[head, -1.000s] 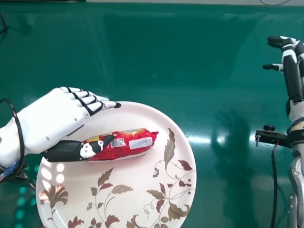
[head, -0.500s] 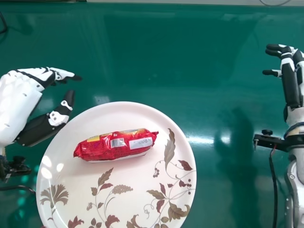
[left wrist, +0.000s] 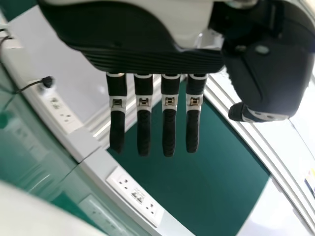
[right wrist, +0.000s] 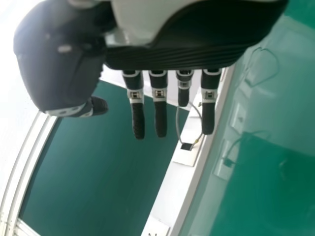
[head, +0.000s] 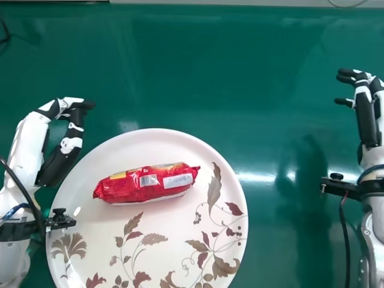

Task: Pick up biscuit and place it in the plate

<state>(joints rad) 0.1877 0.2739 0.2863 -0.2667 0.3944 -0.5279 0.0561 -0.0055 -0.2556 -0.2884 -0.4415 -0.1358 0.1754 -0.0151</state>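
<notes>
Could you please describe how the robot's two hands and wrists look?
The left hand has a smooth white shell and black fingers with white bands; the right hand has matching white-banded black fingers. Each wrist carries a black bracket with a knob. A thin black cable crosses the left wrist.

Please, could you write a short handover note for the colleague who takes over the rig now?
Red, shiny-wrapped biscuit packet: lying on the round white plate with leaf pattern.
Left hand: open, empty, at the plate's left side.
Right hand: open, empty, well right of the plate.
Done: biscuit placed.
Remaining: apparently nothing.
</notes>
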